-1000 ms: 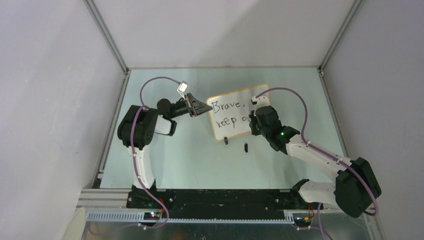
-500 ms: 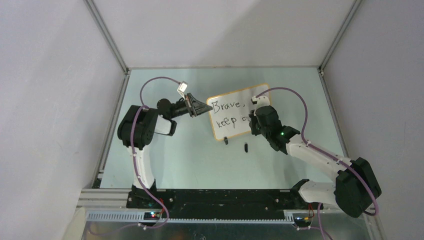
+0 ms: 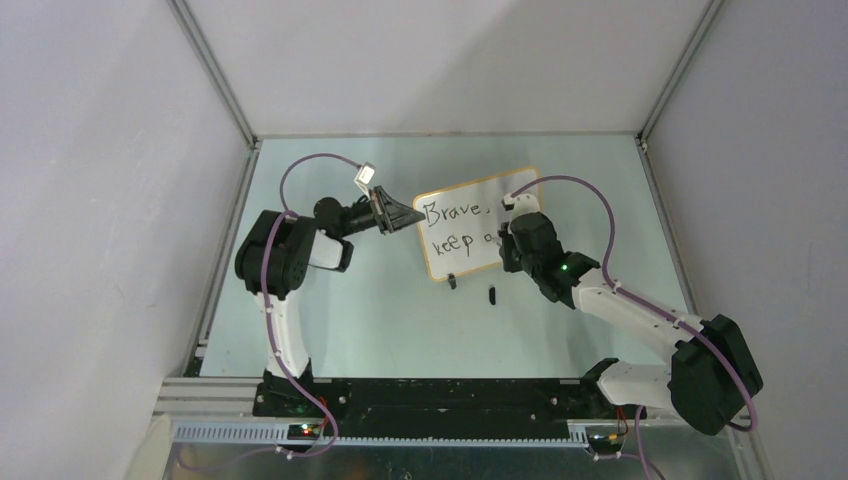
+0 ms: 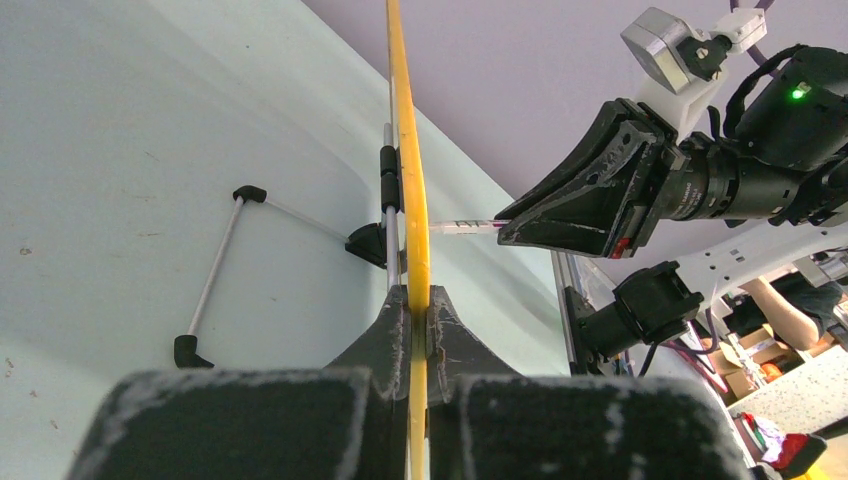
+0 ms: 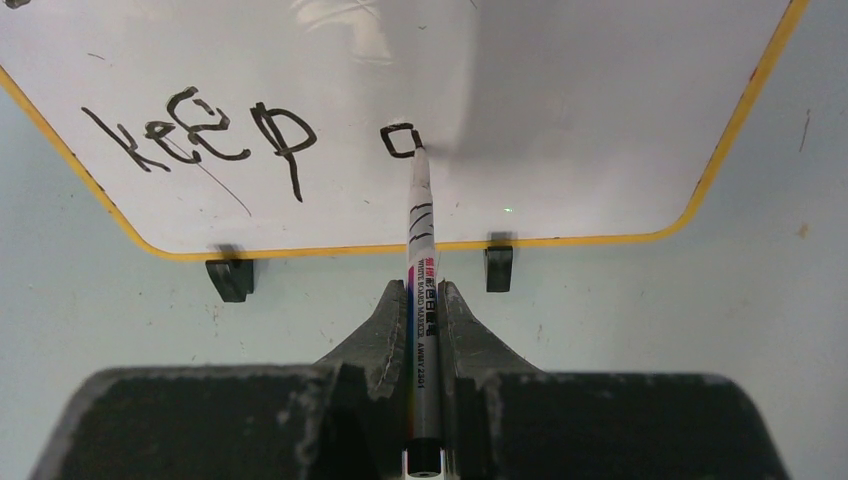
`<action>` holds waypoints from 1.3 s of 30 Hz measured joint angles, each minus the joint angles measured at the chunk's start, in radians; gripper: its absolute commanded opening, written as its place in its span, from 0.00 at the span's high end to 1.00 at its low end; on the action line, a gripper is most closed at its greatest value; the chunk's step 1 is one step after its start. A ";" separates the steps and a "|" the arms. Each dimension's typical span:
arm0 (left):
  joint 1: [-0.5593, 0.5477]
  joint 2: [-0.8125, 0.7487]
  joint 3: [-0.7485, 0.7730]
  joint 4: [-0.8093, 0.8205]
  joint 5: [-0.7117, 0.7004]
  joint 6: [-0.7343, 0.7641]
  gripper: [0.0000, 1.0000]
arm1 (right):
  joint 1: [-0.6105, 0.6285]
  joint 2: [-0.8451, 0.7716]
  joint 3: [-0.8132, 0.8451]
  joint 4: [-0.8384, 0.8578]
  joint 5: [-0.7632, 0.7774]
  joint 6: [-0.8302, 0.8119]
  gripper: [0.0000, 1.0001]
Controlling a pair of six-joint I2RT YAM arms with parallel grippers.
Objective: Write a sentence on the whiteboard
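Note:
The whiteboard (image 3: 505,203) stands tilted on the table, and my left gripper (image 3: 412,215) is shut on its left edge. From the left wrist I see that orange-yellow edge (image 4: 408,150) pinched between my fingers (image 4: 417,295). The sentence (image 3: 452,213) reads "Brave," above "keep" (image 5: 200,135), followed by a small closed loop (image 5: 400,140). My right gripper (image 5: 422,290) is shut on a whiteboard marker (image 5: 420,250), whose tip touches the board at the loop's lower right. In the top view the right gripper (image 3: 507,240) covers the board's lower right part.
Two black clip feet (image 5: 230,278) (image 5: 498,268) hold the board's lower edge, and a thin wire stand (image 4: 215,270) props it from behind. White walls with metal rails (image 3: 225,100) enclose the pale green table (image 3: 400,320).
The stroke after "keep" has gone from an open curve to a closed loop, with the marker tip shifting slightly. The left arm and the board have not moved.

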 measured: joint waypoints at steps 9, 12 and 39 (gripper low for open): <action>0.000 0.000 0.000 0.000 0.000 0.000 1.00 | 0.022 0.000 0.000 -0.015 0.000 0.001 1.00; 0.000 0.000 0.000 0.000 0.000 0.000 1.00 | 0.031 0.000 0.000 -0.015 0.002 0.001 1.00; 0.000 0.000 0.000 0.000 0.000 0.000 1.00 | 0.015 -0.045 0.000 -0.007 0.034 0.003 1.00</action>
